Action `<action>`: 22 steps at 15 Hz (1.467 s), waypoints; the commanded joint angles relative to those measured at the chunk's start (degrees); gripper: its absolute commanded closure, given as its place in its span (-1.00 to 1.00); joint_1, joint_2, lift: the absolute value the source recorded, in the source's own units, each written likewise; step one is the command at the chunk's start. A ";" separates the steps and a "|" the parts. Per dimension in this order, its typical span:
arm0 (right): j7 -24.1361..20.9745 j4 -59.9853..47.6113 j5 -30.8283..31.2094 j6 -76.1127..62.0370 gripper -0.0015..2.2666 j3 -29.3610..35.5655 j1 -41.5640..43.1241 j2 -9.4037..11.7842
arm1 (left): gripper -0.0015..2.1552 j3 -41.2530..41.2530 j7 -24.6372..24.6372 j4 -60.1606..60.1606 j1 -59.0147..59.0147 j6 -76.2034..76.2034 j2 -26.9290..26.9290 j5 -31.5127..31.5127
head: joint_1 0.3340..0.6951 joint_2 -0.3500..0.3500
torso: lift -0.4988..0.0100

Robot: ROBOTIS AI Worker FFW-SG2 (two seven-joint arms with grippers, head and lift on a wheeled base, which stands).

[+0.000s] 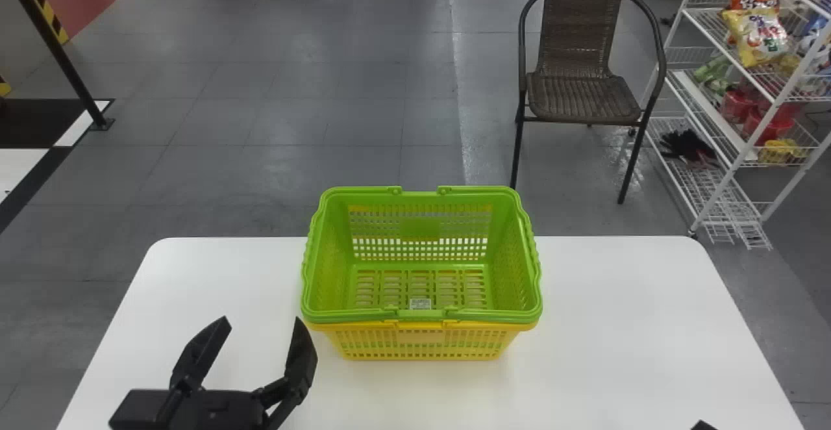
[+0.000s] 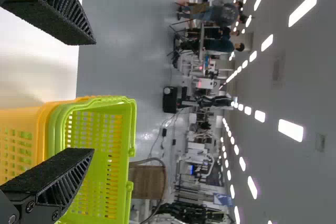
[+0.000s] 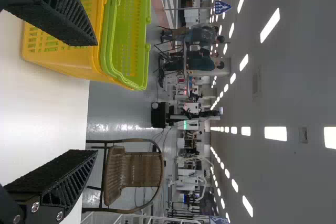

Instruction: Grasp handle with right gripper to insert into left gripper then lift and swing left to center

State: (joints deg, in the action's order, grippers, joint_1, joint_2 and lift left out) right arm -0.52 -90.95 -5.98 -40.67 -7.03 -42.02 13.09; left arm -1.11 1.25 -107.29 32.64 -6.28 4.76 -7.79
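A green basket sits nested in a yellow basket at the table's far middle, its handles folded down along the rim. My left gripper stands open over the table, front-left of the baskets. Only the tip of my right gripper pokes in at the bottom right. In the left wrist view the open left gripper has one finger in front of the green basket. The right wrist view has the right gripper open, one finger overlapping the yellow basket; nothing is between its fingers.
The white table extends on both sides of the baskets. Beyond its far edge, a brown wicker chair stands on the grey floor, and a white wire shelf with snack bags is at the far right.
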 commanded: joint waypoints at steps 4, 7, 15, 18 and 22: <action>-0.01 0.25 0.00 0.56 -0.93 0.00 0.09 0.09 | -0.91 3.84 5.87 -4.60 -9.61 22.94 0.17 -0.83 | 1.00 0.03 | 0.96; -0.01 0.34 0.09 0.91 -0.93 -0.18 0.09 0.09 | -0.92 7.26 12.02 -4.77 -16.11 34.72 0.17 -3.29 | 1.00 0.05 | 0.96; -0.01 0.25 0.26 1.08 -0.93 -0.18 0.00 0.00 | -0.91 14.65 24.94 11.31 -35.89 48.78 0.17 -7.60 | 1.00 0.08 | 0.96; -0.01 0.25 0.26 1.08 -0.93 -0.18 -0.08 0.00 | -0.92 18.51 33.12 19.22 -40.37 49.49 0.17 -7.86 | 1.00 0.11 | 0.96; -0.01 0.34 0.35 1.26 -0.93 -0.18 -0.08 0.00 | -0.92 20.45 36.90 29.42 -46.26 51.60 1.31 -7.95 | 1.00 0.15 | 0.96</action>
State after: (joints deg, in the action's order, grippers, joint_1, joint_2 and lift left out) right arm -0.52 -90.68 -5.64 -39.46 -7.21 -42.11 13.09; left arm 19.21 37.67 -81.39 -11.77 44.79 5.47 -15.81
